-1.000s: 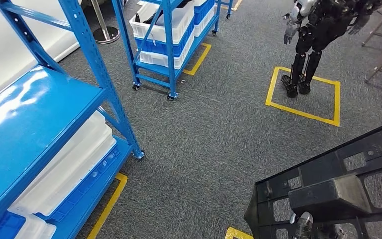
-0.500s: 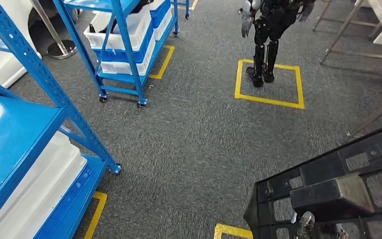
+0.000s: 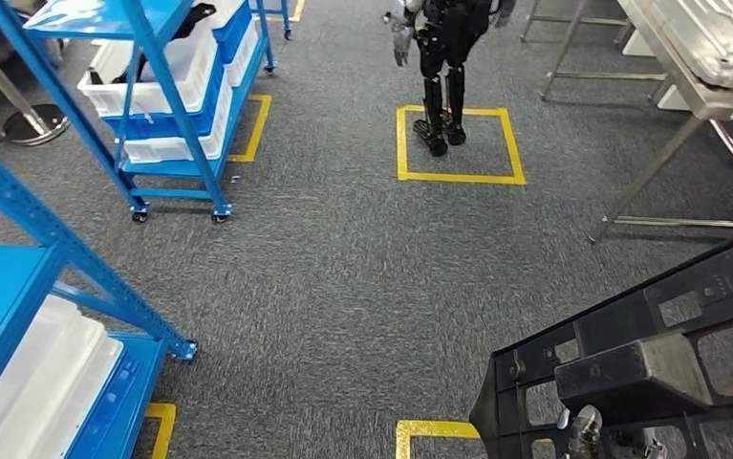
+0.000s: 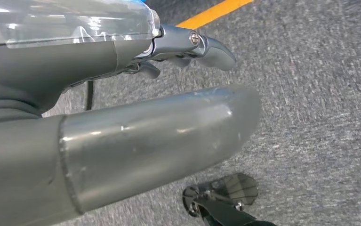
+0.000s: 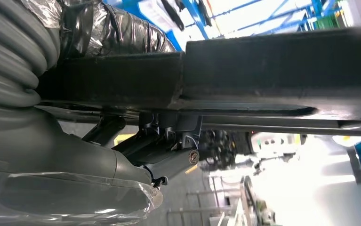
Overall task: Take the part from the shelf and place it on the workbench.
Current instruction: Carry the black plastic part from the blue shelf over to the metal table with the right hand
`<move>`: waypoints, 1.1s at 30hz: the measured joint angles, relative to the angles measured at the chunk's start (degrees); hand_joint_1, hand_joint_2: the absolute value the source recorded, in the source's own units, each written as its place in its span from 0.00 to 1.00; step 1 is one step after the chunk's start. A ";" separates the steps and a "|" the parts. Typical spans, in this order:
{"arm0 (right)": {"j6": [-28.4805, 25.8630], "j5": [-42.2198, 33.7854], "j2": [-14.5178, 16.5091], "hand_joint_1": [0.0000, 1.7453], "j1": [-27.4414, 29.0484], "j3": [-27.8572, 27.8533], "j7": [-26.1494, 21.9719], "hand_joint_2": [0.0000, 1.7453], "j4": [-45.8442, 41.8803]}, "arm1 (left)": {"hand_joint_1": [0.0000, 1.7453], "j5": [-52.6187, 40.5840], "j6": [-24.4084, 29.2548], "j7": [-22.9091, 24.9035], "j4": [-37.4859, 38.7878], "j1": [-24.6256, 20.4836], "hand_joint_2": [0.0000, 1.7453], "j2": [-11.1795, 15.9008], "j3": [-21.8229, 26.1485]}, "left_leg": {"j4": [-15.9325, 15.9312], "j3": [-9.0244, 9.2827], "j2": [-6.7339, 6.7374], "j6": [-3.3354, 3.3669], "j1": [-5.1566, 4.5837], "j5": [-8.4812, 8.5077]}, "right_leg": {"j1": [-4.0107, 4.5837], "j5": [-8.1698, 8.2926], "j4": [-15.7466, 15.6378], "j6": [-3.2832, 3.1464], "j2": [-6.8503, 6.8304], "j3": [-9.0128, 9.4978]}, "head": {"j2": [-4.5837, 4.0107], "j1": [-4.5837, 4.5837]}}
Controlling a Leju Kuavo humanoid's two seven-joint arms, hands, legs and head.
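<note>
While the blue shelf with white bins occupies the lower left of the head view, a second blue rack stands at upper left. Another humanoid robot stands in a yellow floor square at top centre. The workbench fills the upper right. At lower right, the black part is carried by the right hand, whose fingers grip it from beneath. The left hand hangs over carpet, fingers extended, holding nothing.

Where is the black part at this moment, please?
In the head view, the black part is at the lower right, carried over the grey carpet. In the right wrist view, the right robot hand grips it from beneath.
</note>
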 joint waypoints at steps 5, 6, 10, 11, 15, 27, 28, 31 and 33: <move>-0.10 0.24 0.04 1.00 0.10 -0.02 0.16 1.00 -0.31 | 0.00 -0.03 -0.01 0.02 0.00 -0.44 0.00 -0.03 -0.02 | 3.93 -0.75 -3.01 -1.12 0.27 -3.15 | -0.73 0.83 -1.86 -1.53 3.38 0.90 | 0.00 -0.03; -0.13 0.36 0.06 1.00 0.07 -0.02 0.21 1.00 -0.32 | 0.00 -0.03 -0.01 0.04 0.00 -0.37 0.00 -0.03 -0.02 | 7.47 -2.41 -4.72 -1.18 0.31 -4.88 | -0.67 0.85 -1.95 -1.75 4.02 1.01 | 0.00 -0.03; -0.23 0.71 0.11 1.00 0.11 0.00 0.42 1.00 -0.32 | 0.00 -0.05 -0.01 0.15 0.00 0.16 0.00 -0.08 -0.02 | 14.53 -7.36 -6.05 -1.45 0.40 -5.14 | -0.66 0.49 -1.40 -1.81 7.57 1.13 | 0.00 -0.05; -0.26 0.75 0.11 1.00 0.13 0.00 0.45 1.00 -0.32 | 0.00 -0.05 -0.01 0.15 0.00 0.20 0.00 -0.08 -0.01 | 11.48 -6.45 -6.48 -1.46 0.46 -2.65 | -0.73 0.27 -1.07 -1.61 8.50 1.19 | 0.00 -0.05; -0.31 0.79 0.12 1.00 0.16 0.01 0.48 1.00 -0.35 | 0.00 -0.06 -0.01 0.20 0.00 0.24 0.00 -0.03 -0.02 | 1.90 -2.89 -10.83 -1.01 0.74 1.19 | -0.94 -0.48 0.30 -0.31 11.40 0.58 | 0.00 -0.03; -0.44 0.89 0.12 1.00 0.58 -0.04 0.55 1.00 -0.45 | 0.00 -0.07 0.01 0.32 0.00 0.35 0.00 -0.17 0.00 | 0.48 -1.44 -1.80 0.98 0.32 0.94 | -1.15 -2.53 8.41 1.45 2.96 -3.99 | 0.00 0.02; -0.44 0.89 0.12 1.00 0.55 -0.04 0.56 1.00 -0.46 | 0.00 -0.08 0.01 0.32 0.00 0.32 0.00 -0.20 0.00 | 0.47 -1.14 -1.16 0.78 0.21 0.67 | -0.82 -1.11 4.53 1.09 1.59 -1.94 | 0.00 0.02; -0.44 0.89 0.13 1.00 0.54 -0.05 0.58 1.00 -0.55 | 0.00 -0.08 0.01 0.33 0.00 0.18 0.00 -0.26 0.00 | 0.28 -0.43 0.54 -0.04 0.05 0.08 | 0.10 -0.27 -0.21 0.08 0.00 0.41 | 0.00 0.02; -0.44 0.89 0.13 1.00 0.71 -0.07 0.57 1.00 -0.62 | 0.00 -0.08 0.01 0.34 0.00 -0.09 0.00 -0.31 0.00 | 0.16 0.19 1.03 -0.61 0.12 -0.23 | -0.02 -0.01 -0.74 -0.43 1.43 0.55 | 0.00 0.01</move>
